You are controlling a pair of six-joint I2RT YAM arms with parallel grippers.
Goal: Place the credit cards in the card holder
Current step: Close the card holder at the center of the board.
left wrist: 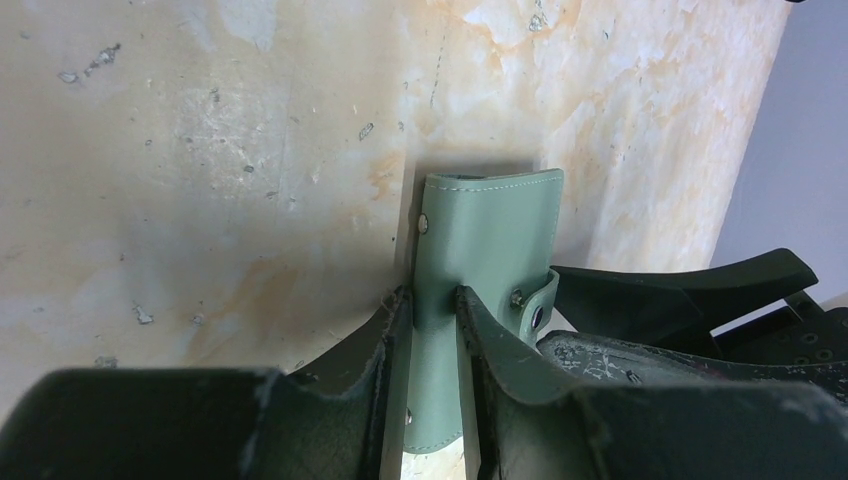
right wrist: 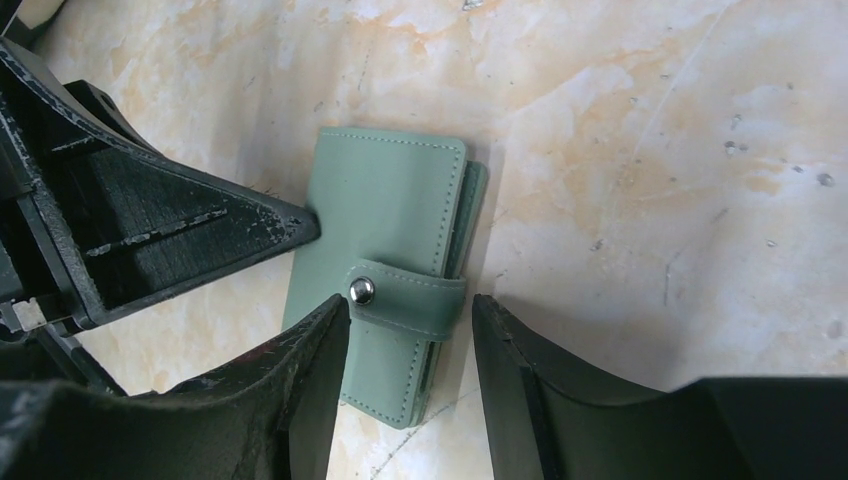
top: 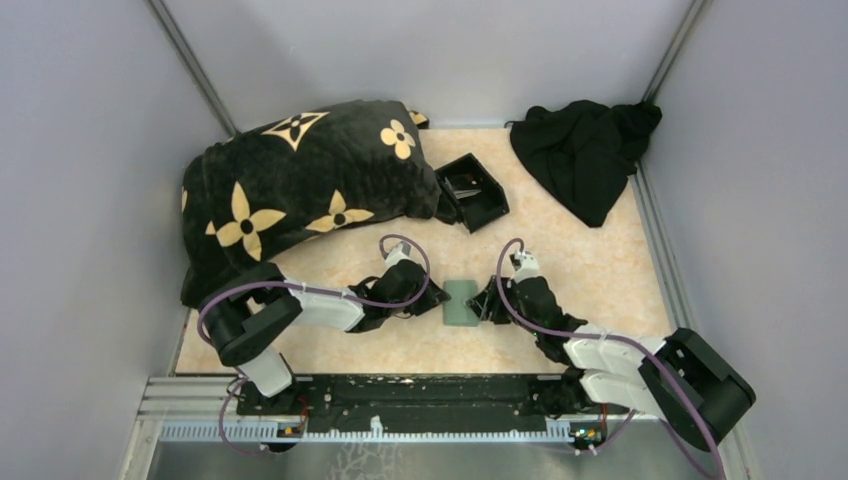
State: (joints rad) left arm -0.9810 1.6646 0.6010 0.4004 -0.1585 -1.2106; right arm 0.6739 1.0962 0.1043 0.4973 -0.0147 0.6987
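Sage card holder between left gripper fingers.

The card holder lies mid-desk, hemmed in by the left gripper on its left and the right gripper on its right. Bare desk stretches beyond it to the black box. A cushion blocks the far left, a black cloth the far right corner.

Right pincer spread over the card holder — strap snapped shut.
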